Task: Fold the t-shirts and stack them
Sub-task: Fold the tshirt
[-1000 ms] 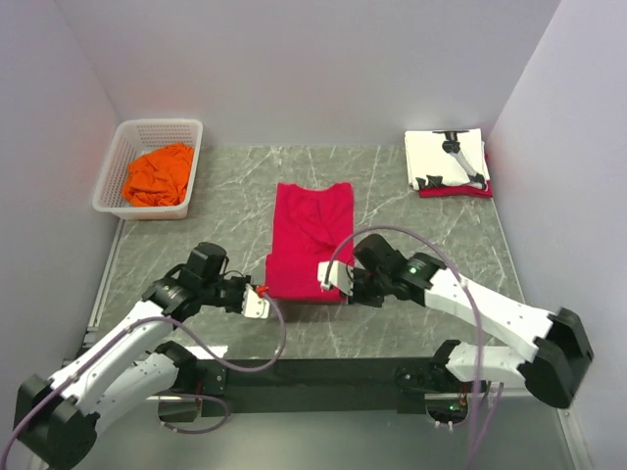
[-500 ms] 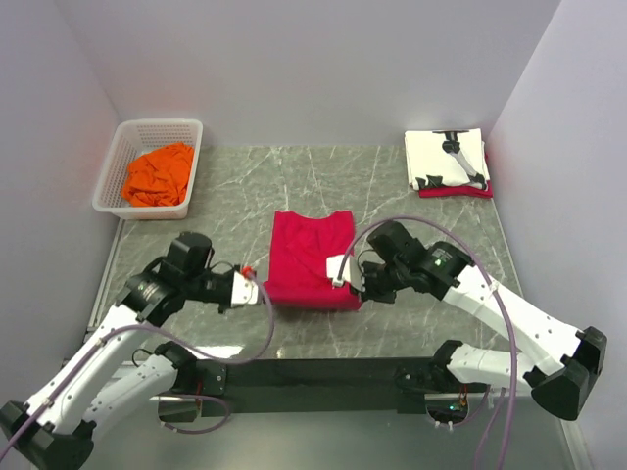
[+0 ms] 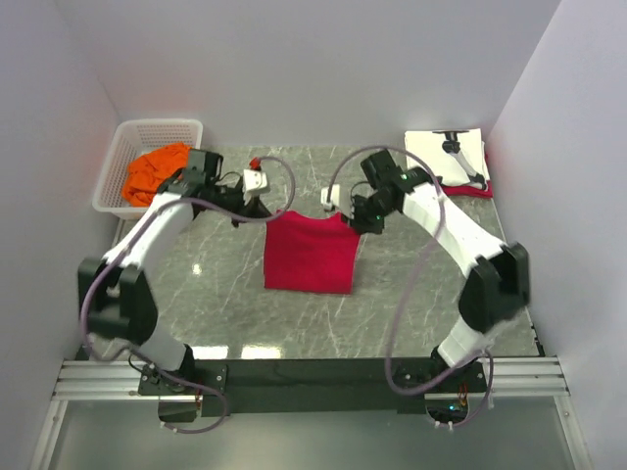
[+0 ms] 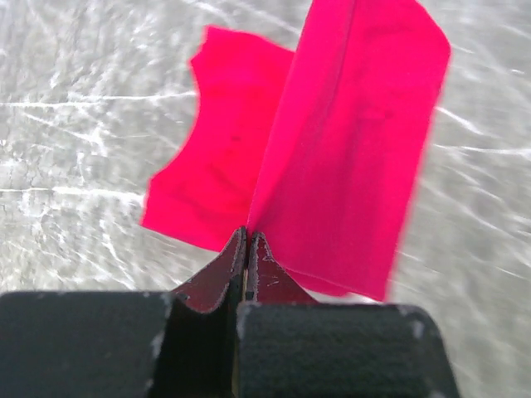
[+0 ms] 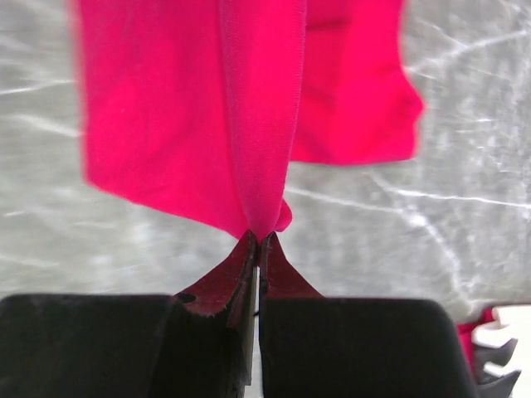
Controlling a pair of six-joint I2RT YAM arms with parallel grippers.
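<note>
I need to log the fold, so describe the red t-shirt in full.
The red t-shirt is plain crimson, soft cloth, in the middle of the grey marbled table. The left gripper and the right gripper, both shut, pinch its raised far edge at either corner; from there one layer drapes down over another lying flat. Nothing else touches it.

R gripper (image 5: 258,240): fingers (image 5: 220,282) were pressed together, pinching a fold of the red t-shirt (image 5: 191,108). Shirt spread from the pinch toward 12 o'clock, w/ a further layer behind at approx 1 o'clock. Grey marbled table (image 5: 448,232) showed around it. White fabric (image 5: 513,319) w/ red edge sat at 4 o'clock, cropped.
</note>
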